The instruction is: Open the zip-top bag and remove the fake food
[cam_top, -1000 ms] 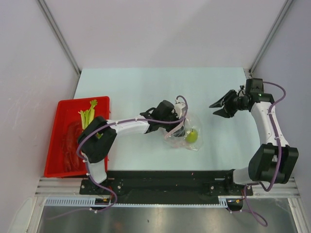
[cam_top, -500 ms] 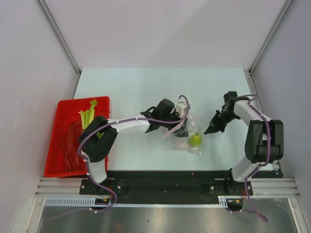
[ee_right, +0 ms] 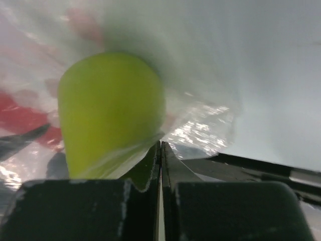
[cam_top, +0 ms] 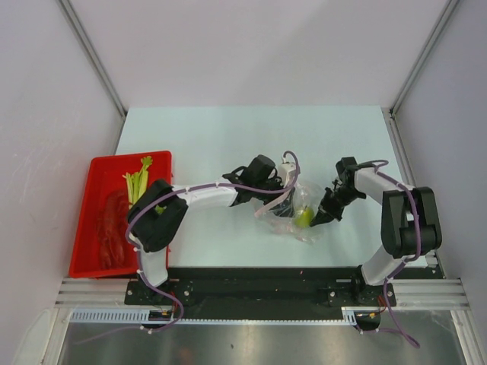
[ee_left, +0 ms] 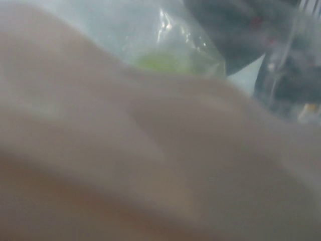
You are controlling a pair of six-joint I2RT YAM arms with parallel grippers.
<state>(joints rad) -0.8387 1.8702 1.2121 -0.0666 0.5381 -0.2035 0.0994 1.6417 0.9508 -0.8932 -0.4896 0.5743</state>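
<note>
Right gripper (cam_top: 320, 218) first: its jaws are pressed together with only a thin seam between them, as my right wrist camera shows plainly. The tips sit against the crinkly film of the zip-top bag (cam_top: 306, 199) at its right edge. I cannot tell whether any plastic is caught between them. Just past my tips, inside the film, lies the yellow-green pear (ee_right: 110, 110), filling the left half of that close view.

My left gripper (cam_top: 282, 203) reaches in from the other side and meets the left end of the bag, where the pink-red zip strip (cam_top: 265, 211) runs. From above, its fingers are dark shapes against the plastic, and the left wrist view is almost wholly covered by a pale pinkish blur. This gripper is partly open. Only a corner of clear film with a green smear inside shows at the top of that view.

The bag lies on the pale table (cam_top: 228, 137), near the front edge, between my two grippers, with the pear inside it toward the right.

Well apart, at the far left, stands the red tray (cam_top: 82, 262). In it lie the stalk vegetable (cam_top: 137, 182) with its green leaves pointing to the far end, and the red lobster (cam_top: 114, 228) nearer me.
</note>
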